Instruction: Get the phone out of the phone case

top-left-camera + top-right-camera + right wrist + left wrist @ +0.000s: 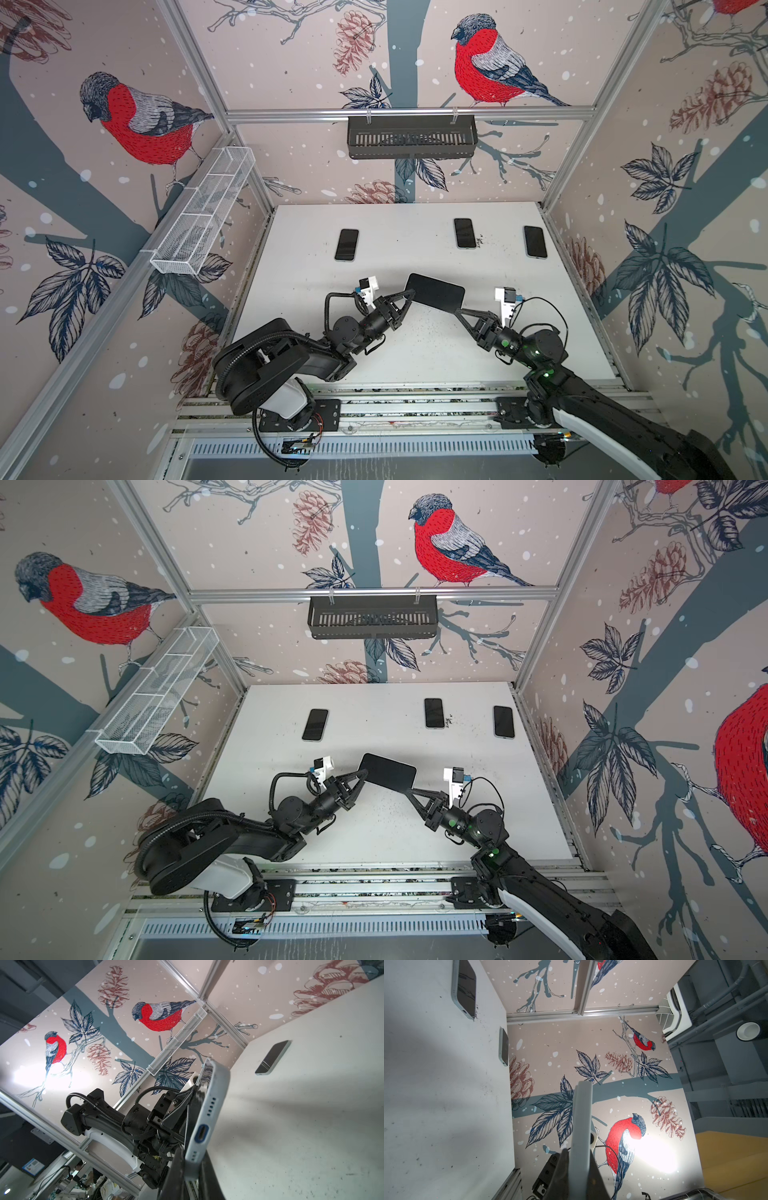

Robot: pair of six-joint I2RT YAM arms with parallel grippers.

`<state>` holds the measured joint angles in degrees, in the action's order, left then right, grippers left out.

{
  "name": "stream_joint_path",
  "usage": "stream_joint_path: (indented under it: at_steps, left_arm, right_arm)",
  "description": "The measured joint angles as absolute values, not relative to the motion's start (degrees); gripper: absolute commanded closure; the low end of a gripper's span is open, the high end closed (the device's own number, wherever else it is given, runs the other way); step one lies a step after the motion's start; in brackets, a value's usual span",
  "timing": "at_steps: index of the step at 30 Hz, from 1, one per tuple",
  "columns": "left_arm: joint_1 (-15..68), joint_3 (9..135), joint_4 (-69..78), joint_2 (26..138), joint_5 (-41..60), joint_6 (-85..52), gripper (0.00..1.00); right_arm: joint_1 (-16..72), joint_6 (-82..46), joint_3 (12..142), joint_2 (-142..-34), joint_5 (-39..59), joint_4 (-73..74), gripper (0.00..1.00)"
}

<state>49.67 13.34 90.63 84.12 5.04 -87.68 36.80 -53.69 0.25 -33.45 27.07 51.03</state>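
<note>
We see the phone (435,292), inside its pale phone case (209,1113), held above the tabletop (415,365). Our left hand (410,294) is clamped on one end, and our right hand (458,310) is clamped on the opposite corner.

A: Both top views are bright and evenly lit; the white table (415,232) carries only faint, soft shadows beneath the arms (291,361).
B: And the wrist views?
A: Harsher. The left wrist view has a blown-out glare patch (652,1153) on the right wall. The right wrist view shows a second glare spot (27,1076) on the left wall, and broad grey shadows cross the table.
B: Sharpness?
A: Fingers (560,1172) against the lens blur. Frame bars (195,66) bow near top-view edges
</note>
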Motion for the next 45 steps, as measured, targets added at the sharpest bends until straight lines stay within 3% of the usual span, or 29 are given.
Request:
stream_joint_path:
  at_steps: [11,20,28,32,34,38,45]
  left_arm:
    - [50.3,17.4,79.2,74.2,9.4,-84.0,1.00]
    - [50.4,18.8,74.3,72.7,7.6,-84.2,1.00]
    - [50.2,19.4,71.6,72.7,2.6,-85.5,1.00]
    - [50.2,19.6,71.2,72.1,2.5,-85.5,1.00]
    - [50.2,19.6,70.9,71.9,2.4,-85.5,1.00]
    - [50.2,19.4,70.1,71.5,2.1,-85.2,1.00]
    - [50.2,18.7,70.0,71.1,1.5,-85.1,1.00]
  right_arm:
    - [39.7,-46.1,0.2,-21.0,25.2,46.0,0.94]
    - [40.6,-43.1,0.2,-23.5,23.9,47.2,0.76]
    - [41.2,-38.9,0.2,-28.2,25.6,48.2,0.74]
    - [41.1,-38.6,0.2,-29.8,25.6,48.4,0.65]
    - [40.9,-38.7,0.2,-30.9,25.6,48.4,0.53]
    - [39.0,-39.5,0.2,-32.7,25.6,49.0,0.41]
    - [37.5,-43.7,0.2,-33.1,29.2,53.4,0.37]
